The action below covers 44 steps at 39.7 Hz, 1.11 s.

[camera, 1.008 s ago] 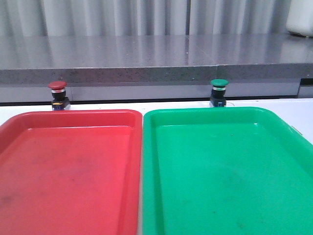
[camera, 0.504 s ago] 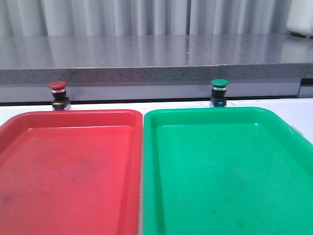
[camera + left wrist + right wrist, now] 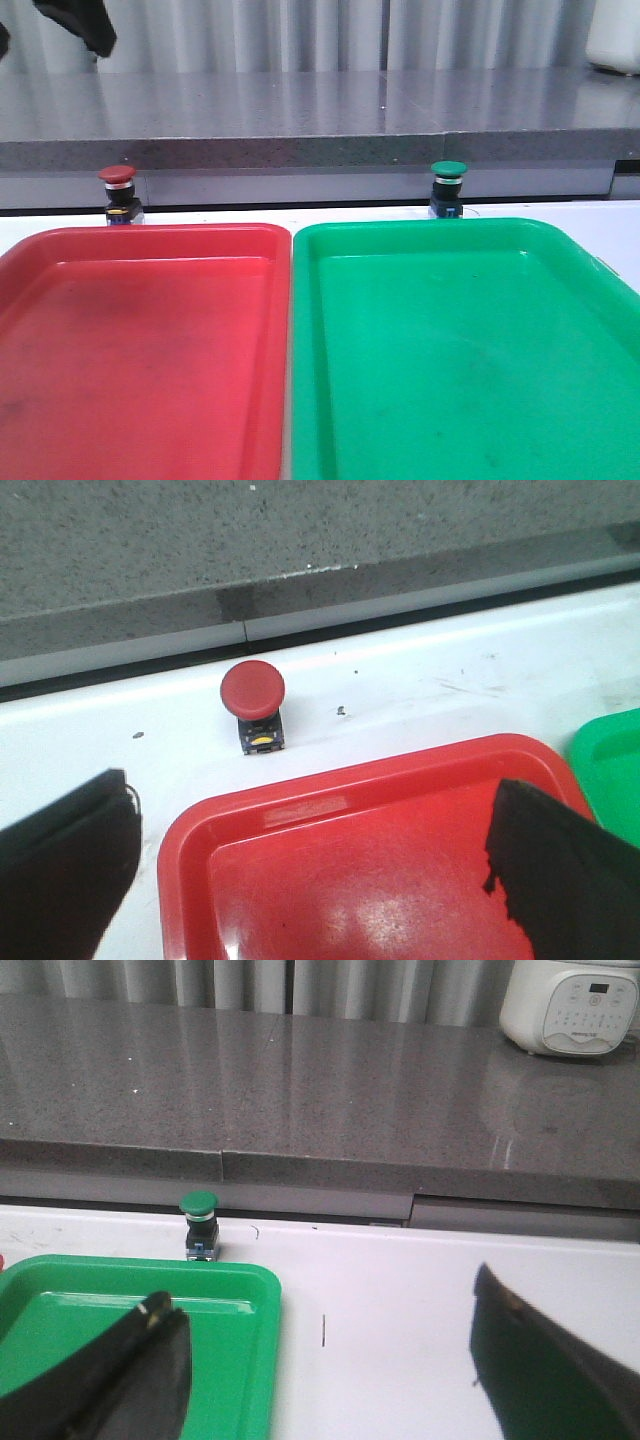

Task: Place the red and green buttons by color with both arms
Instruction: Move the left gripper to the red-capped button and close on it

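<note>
You see the red button [image 3: 118,195] upright on the table [image 3: 380,212] at 12 o'clock of the red tray [image 3: 150,235], and the green button [image 3: 447,188] likewise beyond the green tray [image 3: 430,228]. Both the left gripper [image 3: 310,870] and right gripper [image 3: 330,1370] are released, grasping nothing.

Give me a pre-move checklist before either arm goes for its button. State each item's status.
1. Red button upright on the white table, outside the red tray: ok.
2. Green button upright, outside the green tray: ok.
3. Left gripper open and empty, fingers apart: ok.
4. Right gripper open and empty: ok.
5. Left gripper lined up on the red button: not ok; it sits over the tray's far rim, with the button beyond it.
6. Right gripper lined up on the green button: not ok; the button sits beyond it and off to the side.
</note>
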Tool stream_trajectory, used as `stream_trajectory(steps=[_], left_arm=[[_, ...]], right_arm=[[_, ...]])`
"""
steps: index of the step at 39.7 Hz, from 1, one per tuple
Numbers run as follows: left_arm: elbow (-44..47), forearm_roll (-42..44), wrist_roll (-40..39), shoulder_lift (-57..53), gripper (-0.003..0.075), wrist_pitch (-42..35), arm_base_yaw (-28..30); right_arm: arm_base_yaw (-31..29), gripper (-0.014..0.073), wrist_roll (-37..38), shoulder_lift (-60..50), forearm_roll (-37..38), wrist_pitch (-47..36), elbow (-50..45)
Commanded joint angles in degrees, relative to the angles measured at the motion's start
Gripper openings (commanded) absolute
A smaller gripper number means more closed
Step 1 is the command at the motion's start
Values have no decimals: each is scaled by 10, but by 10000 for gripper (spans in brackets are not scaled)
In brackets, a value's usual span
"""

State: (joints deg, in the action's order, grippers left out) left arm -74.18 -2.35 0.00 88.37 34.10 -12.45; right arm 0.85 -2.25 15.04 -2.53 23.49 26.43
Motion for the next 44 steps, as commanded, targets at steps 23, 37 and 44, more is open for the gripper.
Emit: stream_trajectory(steps=[23, 37, 44], left_arm=[[-298, -1, -39, 217, 568, 117, 32], [-298, 1, -38, 298, 568, 76, 34], [-298, 1, -38, 324, 566, 69, 34]], right_arm=[[-3, 590, -5, 11, 0, -39, 19], [-3, 590, -5, 11, 0, -39, 19], [-3, 590, -5, 11, 0, -39, 19]])
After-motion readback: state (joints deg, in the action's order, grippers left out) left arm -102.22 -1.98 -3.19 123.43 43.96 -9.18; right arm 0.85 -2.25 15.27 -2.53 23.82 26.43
